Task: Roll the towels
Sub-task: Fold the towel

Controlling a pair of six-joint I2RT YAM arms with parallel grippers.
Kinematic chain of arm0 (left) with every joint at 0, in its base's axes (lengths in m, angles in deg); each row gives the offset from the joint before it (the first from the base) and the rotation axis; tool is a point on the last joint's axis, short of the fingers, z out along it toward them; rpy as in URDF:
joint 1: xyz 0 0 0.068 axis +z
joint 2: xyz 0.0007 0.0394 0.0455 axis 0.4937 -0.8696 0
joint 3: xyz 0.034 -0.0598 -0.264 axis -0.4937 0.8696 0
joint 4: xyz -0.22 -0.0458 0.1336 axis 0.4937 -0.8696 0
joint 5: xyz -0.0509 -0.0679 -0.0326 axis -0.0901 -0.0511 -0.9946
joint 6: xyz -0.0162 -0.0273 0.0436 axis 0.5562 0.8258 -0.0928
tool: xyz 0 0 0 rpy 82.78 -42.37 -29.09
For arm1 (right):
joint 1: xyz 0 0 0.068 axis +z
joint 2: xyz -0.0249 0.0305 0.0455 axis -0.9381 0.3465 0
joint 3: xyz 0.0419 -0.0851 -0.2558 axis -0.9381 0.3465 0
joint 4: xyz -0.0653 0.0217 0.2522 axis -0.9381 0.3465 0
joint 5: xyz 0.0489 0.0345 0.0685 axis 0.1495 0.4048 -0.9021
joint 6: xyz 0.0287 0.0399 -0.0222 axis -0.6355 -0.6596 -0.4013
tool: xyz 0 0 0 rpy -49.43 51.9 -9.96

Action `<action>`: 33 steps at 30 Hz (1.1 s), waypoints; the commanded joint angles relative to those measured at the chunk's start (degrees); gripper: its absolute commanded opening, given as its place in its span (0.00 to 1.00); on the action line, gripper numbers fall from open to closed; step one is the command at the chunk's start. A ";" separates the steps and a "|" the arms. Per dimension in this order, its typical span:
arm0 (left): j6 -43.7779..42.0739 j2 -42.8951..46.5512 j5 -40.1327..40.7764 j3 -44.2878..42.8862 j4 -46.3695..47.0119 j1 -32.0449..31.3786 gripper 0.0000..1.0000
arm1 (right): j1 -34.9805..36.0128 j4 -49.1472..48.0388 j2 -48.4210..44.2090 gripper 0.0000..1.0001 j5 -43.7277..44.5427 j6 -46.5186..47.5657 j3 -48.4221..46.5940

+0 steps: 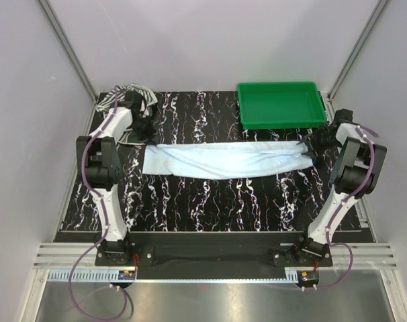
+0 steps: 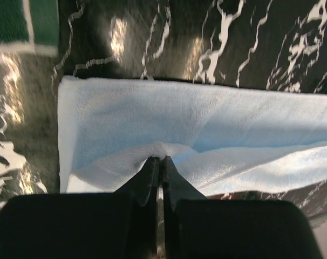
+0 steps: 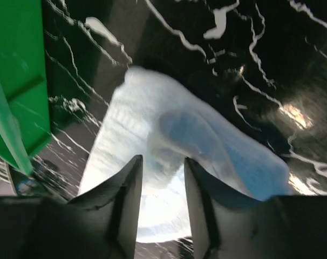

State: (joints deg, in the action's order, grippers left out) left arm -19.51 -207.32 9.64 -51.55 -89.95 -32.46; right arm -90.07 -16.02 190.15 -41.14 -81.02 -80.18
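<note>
Black marbled table [image 1: 210, 201]: blue towel [image 1: 223, 161] stretched out, unrolled; left gripper [image 2: 159, 159] pinches one end, right gripper [image 3: 162, 161] parted over other; striped towel [image 1: 133, 94] heaped, unrolled.

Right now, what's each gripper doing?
Left gripper: closed, pinching the pale blue towel at its edge.
Right gripper: open over that towel's other end.

The pale blue towel [image 1: 223, 161] was soft, matt cloth with a fine nap, faintly ribbed near one edge. The striped towel [image 1: 133, 94] looked like similar soft cloth. The table [image 1: 210, 201] was smooth and glossy, black with white veining, throwing back bright glare. The green tray [image 1: 281, 104] was smooth plastic with a mild sheen. The left gripper [image 2: 159, 159] and right gripper [image 3: 162, 161] had dull black fingers, plastic by the look
</note>
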 commanded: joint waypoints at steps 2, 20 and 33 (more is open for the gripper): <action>-1.00 -4.75 3.94 -10.06 -3.19 1.11 0.30 | 0.30 -0.44 3.03 0.70 -0.12 0.28 -6.54; 6.20 32.40 7.47 31.37 12.08 1.73 0.99 | 0.91 -2.27 -29.04 1.00 10.18 6.00 5.81; 10.08 27.42 3.77 41.24 20.79 1.82 0.99 | 0.83 0.08 -21.07 0.93 14.90 10.12 14.55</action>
State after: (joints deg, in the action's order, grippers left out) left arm -10.76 -178.44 14.76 -9.67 -74.50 -30.71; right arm -89.54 -15.61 166.92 -30.30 -73.66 -64.03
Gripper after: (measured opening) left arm 0.984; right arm 0.936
